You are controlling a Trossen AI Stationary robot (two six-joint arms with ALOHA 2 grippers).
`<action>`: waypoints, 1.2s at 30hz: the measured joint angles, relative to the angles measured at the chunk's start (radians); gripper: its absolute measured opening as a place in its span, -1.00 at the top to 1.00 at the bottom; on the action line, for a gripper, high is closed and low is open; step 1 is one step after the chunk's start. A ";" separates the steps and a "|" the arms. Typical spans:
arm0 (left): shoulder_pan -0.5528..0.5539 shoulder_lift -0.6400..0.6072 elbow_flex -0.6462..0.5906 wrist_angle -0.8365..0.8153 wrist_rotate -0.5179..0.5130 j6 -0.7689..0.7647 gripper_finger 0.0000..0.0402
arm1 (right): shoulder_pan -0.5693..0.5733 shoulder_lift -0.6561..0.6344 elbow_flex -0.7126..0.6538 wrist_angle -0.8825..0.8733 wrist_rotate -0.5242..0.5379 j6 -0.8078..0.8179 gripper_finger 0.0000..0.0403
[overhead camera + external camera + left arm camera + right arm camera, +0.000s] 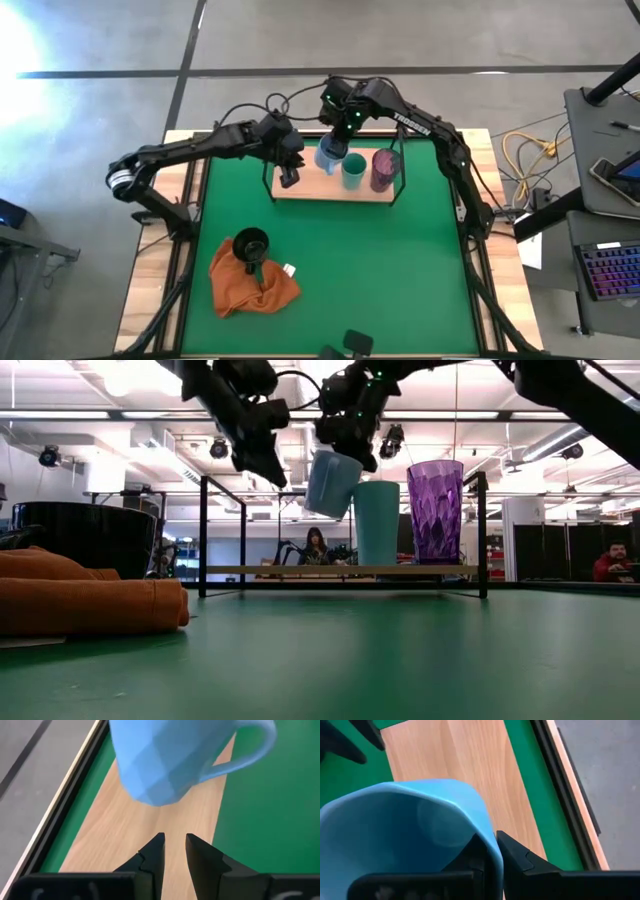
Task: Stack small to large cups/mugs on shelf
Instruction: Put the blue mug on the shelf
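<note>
The light blue mug (332, 482) hangs tilted above the shelf (300, 192), held by my right gripper (495, 852), which comes from the far side (337, 135). The teal cup (377, 523) and the purple tumbler (435, 510) stand upright on the shelf board, side by side, to the right of the mug. My left gripper (175, 851) hovers empty over the shelf's left end (288, 176), its fingers a narrow gap apart, just left of the mug (170, 755). The black mug (250, 244) stands on the orange cloth (250, 282) at the near left. My right gripper holds the light blue mug by its rim wall (490, 837), one finger inside the mug and one outside. The fingers come from above, pointing down. The mug hangs tilted below them, its base (325, 510) clear of the shelf board.
The shelf's thin black frame (203, 535) rises at both ends only. Bare board lies left of the teal cup (125, 840). The green mat (380, 270) is open in the middle and at the right. People show in the room behind (612, 560).
</note>
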 joint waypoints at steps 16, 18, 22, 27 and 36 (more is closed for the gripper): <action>0.049 -0.006 -0.055 0.026 -0.051 -0.001 0.68 | 0.005 0.083 0.000 0.100 -0.067 0.055 0.89; 0.048 -0.004 -0.081 0.061 -0.059 -0.003 0.68 | 0.005 0.083 0.000 0.099 -0.067 0.071 0.89; 0.051 -0.004 -0.126 0.125 -0.070 -0.028 0.68 | 0.005 0.089 0.000 0.093 -0.067 0.094 0.89; 0.051 -0.004 -0.161 0.176 -0.107 -0.030 0.68 | 0.005 0.104 0.000 0.092 -0.067 0.104 0.89; 0.051 -0.004 -0.193 0.231 -0.140 -0.033 0.68 | 0.003 0.133 0.000 0.068 -0.055 0.120 0.89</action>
